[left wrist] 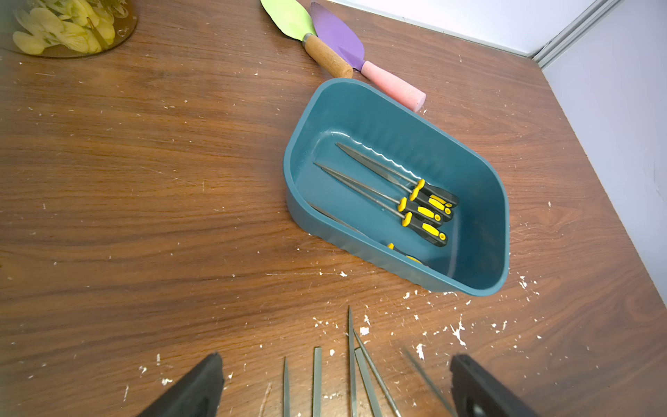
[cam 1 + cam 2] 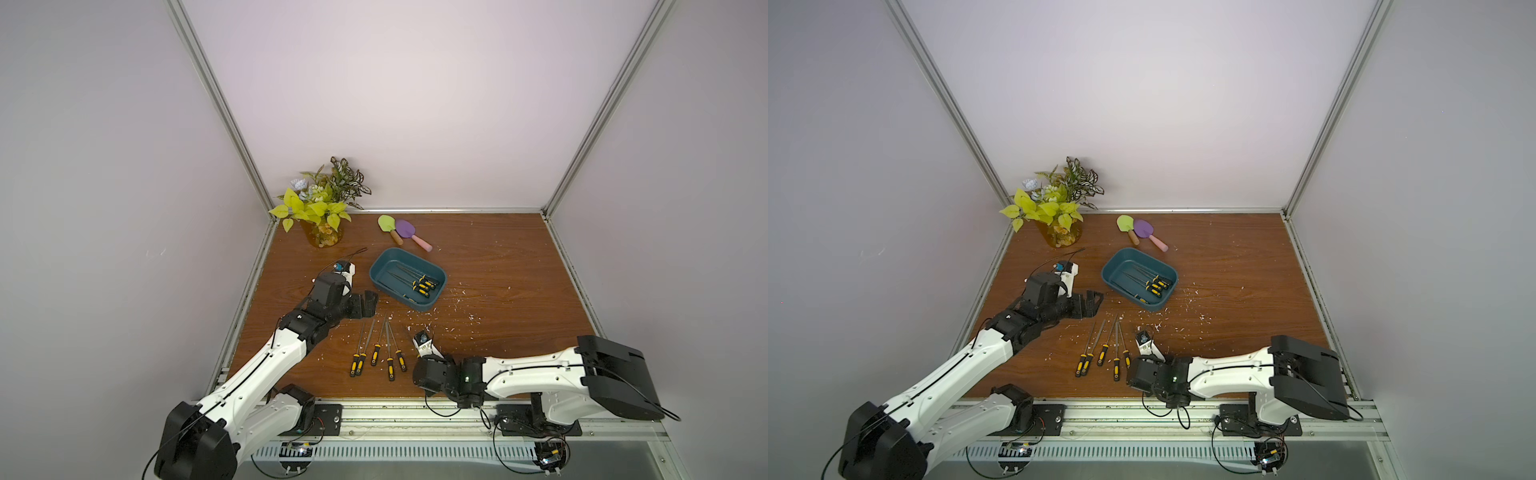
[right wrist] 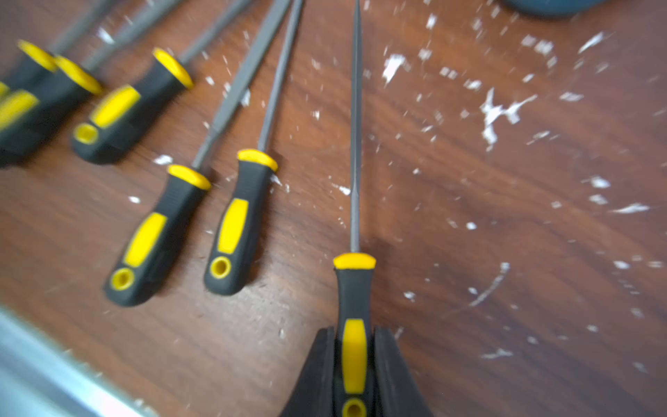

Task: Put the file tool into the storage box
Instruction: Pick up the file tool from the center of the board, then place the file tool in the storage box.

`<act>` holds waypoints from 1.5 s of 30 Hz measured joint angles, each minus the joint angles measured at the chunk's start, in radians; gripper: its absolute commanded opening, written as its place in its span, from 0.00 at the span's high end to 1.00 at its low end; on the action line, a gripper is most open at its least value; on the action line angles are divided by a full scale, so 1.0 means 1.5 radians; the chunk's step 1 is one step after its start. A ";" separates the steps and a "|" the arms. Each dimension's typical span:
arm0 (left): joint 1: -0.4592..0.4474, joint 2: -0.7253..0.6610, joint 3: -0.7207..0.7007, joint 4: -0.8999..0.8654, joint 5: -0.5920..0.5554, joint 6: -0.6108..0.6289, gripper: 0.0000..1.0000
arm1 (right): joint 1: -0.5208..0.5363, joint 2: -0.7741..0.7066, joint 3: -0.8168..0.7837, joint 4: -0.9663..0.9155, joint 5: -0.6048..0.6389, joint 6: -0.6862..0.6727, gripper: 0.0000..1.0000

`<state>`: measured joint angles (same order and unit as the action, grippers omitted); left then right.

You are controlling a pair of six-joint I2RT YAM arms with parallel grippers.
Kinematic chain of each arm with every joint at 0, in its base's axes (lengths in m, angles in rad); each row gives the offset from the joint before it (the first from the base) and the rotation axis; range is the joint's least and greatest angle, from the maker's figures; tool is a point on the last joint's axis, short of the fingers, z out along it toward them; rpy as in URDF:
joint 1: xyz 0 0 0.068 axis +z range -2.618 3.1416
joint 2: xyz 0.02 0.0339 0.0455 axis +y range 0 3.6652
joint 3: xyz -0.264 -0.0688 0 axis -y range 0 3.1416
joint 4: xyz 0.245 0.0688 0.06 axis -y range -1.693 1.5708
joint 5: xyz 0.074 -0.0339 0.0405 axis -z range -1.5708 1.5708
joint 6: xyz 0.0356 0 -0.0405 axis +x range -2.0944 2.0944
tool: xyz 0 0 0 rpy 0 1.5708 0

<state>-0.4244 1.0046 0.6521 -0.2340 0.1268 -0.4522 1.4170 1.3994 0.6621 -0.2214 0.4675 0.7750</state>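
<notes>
Your right gripper clamps one needle file, butt cut off; left gripper gapes, apparently empty.

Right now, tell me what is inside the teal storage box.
Five black-and-yellow files lie inside the storage box, handles toward one end. In the left wrist view, its near wall hides part of the fifth file.

Your robot lab test cell: white walls in aluminium framing, wood-grain tabletop, left arm and right arm bolted to a metal rail.
</notes>
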 measured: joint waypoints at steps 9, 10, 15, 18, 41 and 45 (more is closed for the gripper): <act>0.000 0.021 0.000 0.013 0.001 -0.002 0.00 | -0.011 -0.199 -0.048 0.010 0.017 -0.067 0.92; 0.000 0.024 0.000 0.014 0.002 -0.003 0.01 | -0.013 -0.214 -0.051 0.010 0.018 -0.071 0.92; 0.000 0.023 0.000 0.025 0.004 -0.010 0.00 | -0.024 -0.286 -0.079 0.008 0.018 -0.087 0.94; 0.000 0.016 0.000 0.025 -0.001 -0.009 0.01 | -0.041 -0.296 -0.079 0.005 0.014 -0.107 0.98; 0.020 0.160 0.243 0.076 0.023 -0.005 0.00 | -0.390 0.008 0.212 0.049 -0.231 -0.411 1.00; 0.033 0.195 0.238 0.120 0.019 0.008 0.01 | -0.441 0.093 0.260 0.060 -0.287 -0.458 1.00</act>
<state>-0.3752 1.2964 1.0088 -0.0536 0.1558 -0.4400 0.7555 1.5387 1.0519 -0.1322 0.0364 0.0887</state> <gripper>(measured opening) 0.995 0.200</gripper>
